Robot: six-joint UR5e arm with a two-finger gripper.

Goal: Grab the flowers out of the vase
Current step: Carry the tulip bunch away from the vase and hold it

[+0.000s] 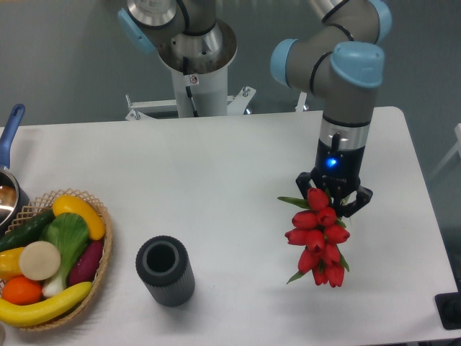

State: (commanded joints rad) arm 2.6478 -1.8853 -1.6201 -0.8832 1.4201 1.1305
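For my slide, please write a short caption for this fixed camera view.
The gripper holds the red flowers above the white table, right of the empty vase.

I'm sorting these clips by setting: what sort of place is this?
Probably a robotics lab: a white table, an arm's gripper holding red flowers, a grey vase and a basket of toy vegetables.

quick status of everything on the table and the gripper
flowers: out of the vase, held by the gripper
vase: upright, empty
gripper: fingers shut on the flowers, pointing down
wicker basket: full of toy vegetables
pot: at the left edge, mostly out of view
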